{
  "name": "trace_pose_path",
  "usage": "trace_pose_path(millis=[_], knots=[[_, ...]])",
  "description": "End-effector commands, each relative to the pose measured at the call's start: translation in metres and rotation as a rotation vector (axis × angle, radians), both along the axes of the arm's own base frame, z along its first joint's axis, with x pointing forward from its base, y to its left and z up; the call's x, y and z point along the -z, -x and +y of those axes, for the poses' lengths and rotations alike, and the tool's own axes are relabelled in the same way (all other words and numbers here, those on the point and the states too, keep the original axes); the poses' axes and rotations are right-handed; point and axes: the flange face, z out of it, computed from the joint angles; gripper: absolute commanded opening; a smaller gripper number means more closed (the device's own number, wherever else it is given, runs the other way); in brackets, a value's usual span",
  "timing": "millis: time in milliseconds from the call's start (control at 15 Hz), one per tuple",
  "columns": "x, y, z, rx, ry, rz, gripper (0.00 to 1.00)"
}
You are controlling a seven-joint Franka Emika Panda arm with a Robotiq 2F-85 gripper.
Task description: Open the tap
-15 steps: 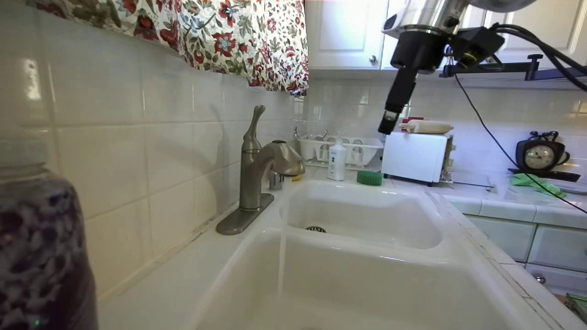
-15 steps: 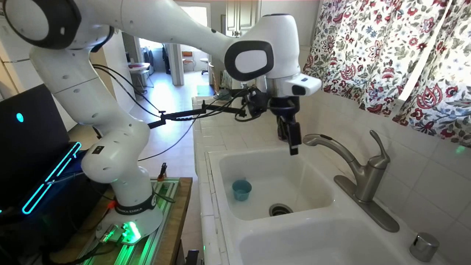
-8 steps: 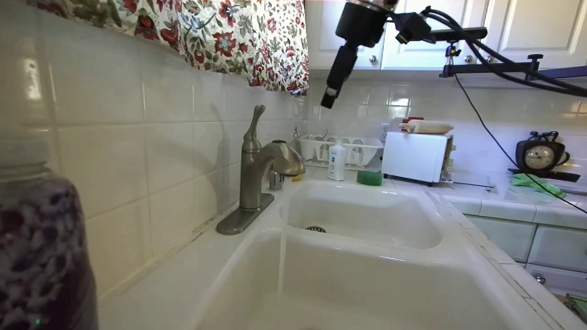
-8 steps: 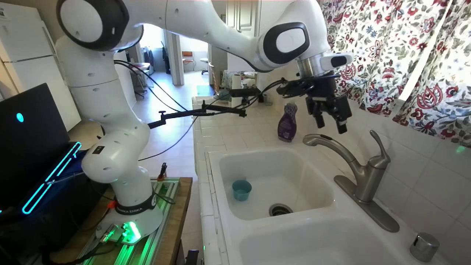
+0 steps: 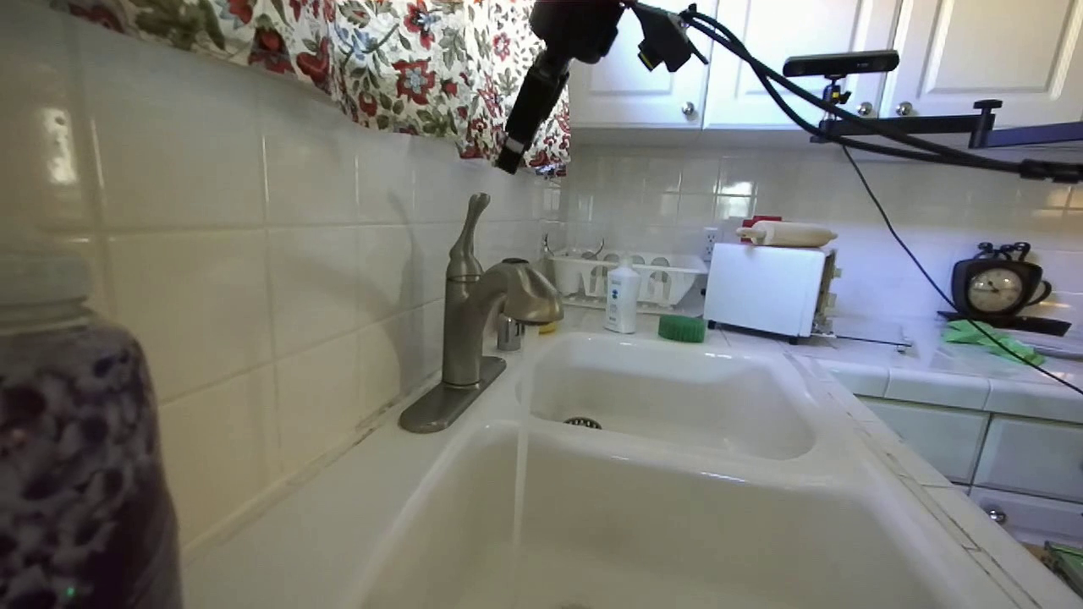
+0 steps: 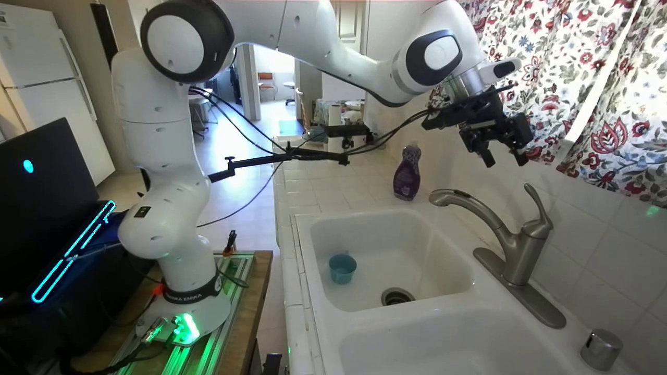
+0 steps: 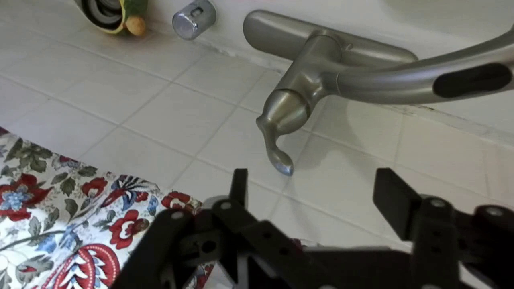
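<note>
Along the tiled wall (image 6: 607,255) runs a tiled worktop (image 6: 336,190), with the white robot arm (image 6: 338,60) reaching over the double sink (image 6: 417,311) set into it. The brushed-metal tap (image 6: 522,255) stands upright at the sink's back edge, its spout (image 7: 385,88) curving out toward the basins (image 6: 375,245) and a thin lever (image 7: 277,154) rising from its top. A purple bottle (image 6: 406,177) stands on the worktop beyond the sink. The fingers (image 7: 395,200) are spread wide and hold nothing, just above the lever but apart from it. A blue cup (image 6: 342,270) sits in the basin nearer the bottle.
</note>
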Motion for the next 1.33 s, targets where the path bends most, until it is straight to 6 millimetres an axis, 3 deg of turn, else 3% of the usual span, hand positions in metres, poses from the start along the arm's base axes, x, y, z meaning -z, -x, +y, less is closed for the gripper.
trace_pose_path(millis=[0,467,1267], knots=[[0.003,-0.022,0.009,-0.042,0.049,-0.040,0.50],[0.024,-0.039,0.010,-0.079,0.079,-0.088,0.02],[0.043,-0.050,0.009,-0.124,0.076,-0.140,0.00]])
